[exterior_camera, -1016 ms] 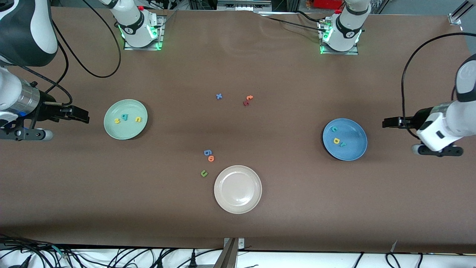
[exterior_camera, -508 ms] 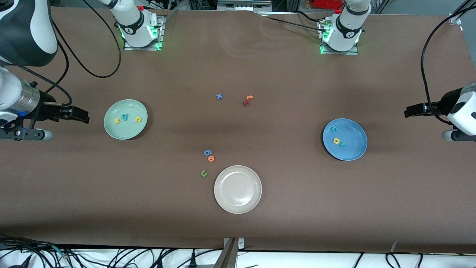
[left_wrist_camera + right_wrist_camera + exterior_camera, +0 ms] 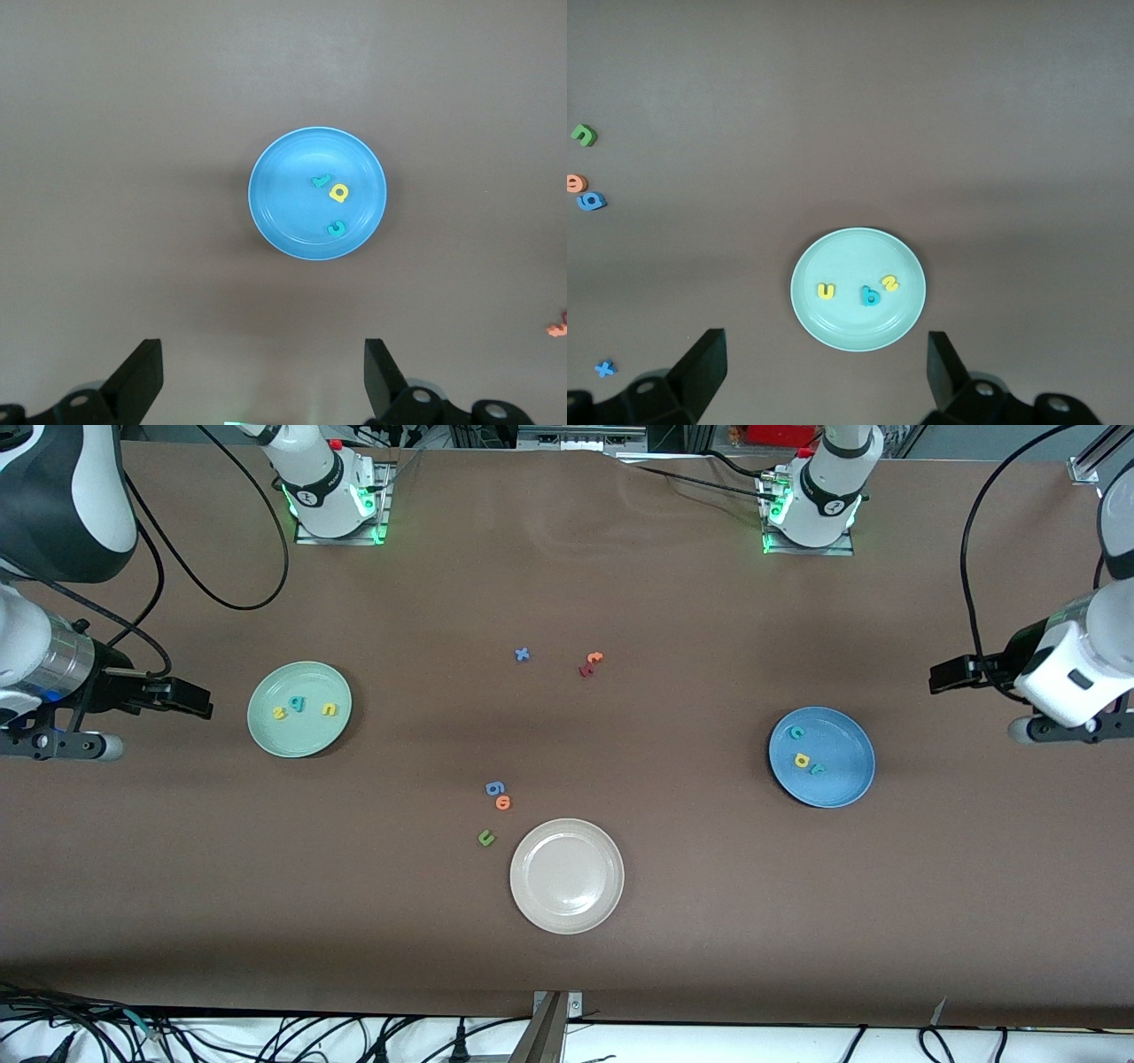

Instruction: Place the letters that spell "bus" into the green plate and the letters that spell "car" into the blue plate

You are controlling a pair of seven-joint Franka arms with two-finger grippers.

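Observation:
The green plate [image 3: 301, 737] holds a yellow s [image 3: 280, 713], a teal b [image 3: 298, 704] and a yellow u [image 3: 330, 709]. The right wrist view shows this green plate [image 3: 811, 305] with the u [image 3: 826, 291], b [image 3: 871, 297] and s [image 3: 890, 283]. The blue plate [image 3: 843, 781] holds a teal c [image 3: 796, 732], a yellow a [image 3: 802, 760] and a teal r [image 3: 817, 768], and shows as well in the left wrist view [image 3: 270, 199]. My right gripper [image 3: 190, 698] hangs open and empty over bare table beside the green plate. My left gripper [image 3: 943, 676] is open and empty beside the blue plate.
A beige-white plate [image 3: 524, 868] sits nearest the front camera, mid-table. Beside it lie a darker blue b-shaped letter [image 3: 494, 787], an orange e [image 3: 503, 802] and a green u [image 3: 485, 837]. Farther off lie a blue x [image 3: 522, 654] and orange and red letters [image 3: 591, 662].
The left arm swung out toward its end of the table, then came back partway and ended nearer the robots' bases. The right arm, the plates and the letters have not moved.

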